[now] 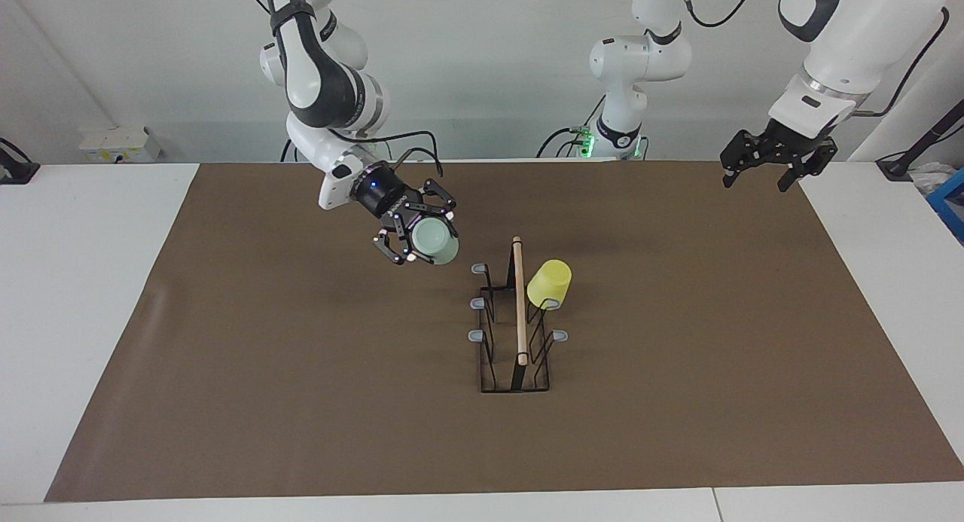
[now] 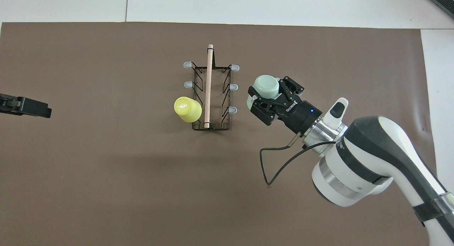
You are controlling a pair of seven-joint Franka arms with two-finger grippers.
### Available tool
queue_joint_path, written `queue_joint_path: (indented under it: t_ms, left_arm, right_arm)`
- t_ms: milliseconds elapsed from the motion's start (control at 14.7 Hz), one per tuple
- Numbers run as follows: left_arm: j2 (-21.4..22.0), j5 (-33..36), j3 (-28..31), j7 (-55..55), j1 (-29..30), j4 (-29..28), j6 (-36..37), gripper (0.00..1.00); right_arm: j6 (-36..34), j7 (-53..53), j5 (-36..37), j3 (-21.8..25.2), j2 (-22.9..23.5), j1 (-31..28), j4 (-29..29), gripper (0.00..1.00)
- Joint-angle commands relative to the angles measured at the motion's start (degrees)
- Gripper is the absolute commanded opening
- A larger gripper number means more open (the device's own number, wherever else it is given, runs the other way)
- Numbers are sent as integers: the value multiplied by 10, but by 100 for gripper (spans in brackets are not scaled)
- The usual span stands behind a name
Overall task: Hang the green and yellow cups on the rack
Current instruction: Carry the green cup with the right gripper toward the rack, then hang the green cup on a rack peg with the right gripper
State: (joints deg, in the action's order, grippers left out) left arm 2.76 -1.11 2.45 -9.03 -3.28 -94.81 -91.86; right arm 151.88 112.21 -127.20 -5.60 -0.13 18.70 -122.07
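Note:
The pale green cup is up in the air, my right gripper shut on its sides. It hangs over the mat beside the rack, toward the right arm's end, a short gap from the grey-tipped pegs. The yellow cup sits upside down on the rack's peg nearest the robots, on the side toward the left arm's end. My left gripper waits open and raised over the mat's edge at the left arm's end.
A brown mat covers most of the white table. Another white robot base stands at the robots' edge of the table. The right arm's cable loops under its wrist.

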Motion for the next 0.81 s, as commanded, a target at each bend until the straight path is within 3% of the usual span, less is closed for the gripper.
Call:
queue_joint_path:
  t_ms: [0,271,746]
  left_arm:
    - [12,4,3,-1,-2,-13,2,100]
    - [12,4,3,-1,-2,-13,2,100]
    - [12,4,3,-1,-2,-13,2,100]
  right_arm:
    - [6,27,-39,1,2,5,-2,52]
    - [1,73,-46,1,22,9,0,52]
    - [-28,135,-118,1,56,12,2,52]
